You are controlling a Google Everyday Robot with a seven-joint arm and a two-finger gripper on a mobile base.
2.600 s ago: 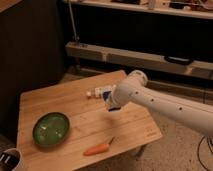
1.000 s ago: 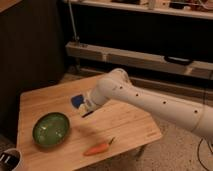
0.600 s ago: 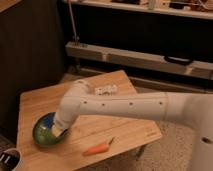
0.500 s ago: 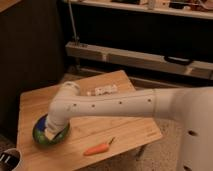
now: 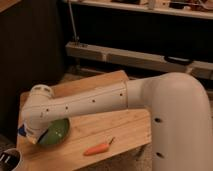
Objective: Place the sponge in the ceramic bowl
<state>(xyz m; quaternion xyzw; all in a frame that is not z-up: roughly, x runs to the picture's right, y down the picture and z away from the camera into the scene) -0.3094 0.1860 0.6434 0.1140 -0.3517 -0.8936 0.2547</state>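
The arm (image 5: 90,102) swung closer, tool (image 5: 31,134) over the round glossy green ceramic bowl (image 5: 56,132).

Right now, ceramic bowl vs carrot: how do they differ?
Colour: the ceramic bowl is glossy green, the carrot orange. Shape: the bowl is round and wide, the carrot slim and tapered. View: the bowl is half hidden by the arm, with the gripper down at its side away from the carrot; the carrot lies fully in view. Shared: both rest on the wooden table.
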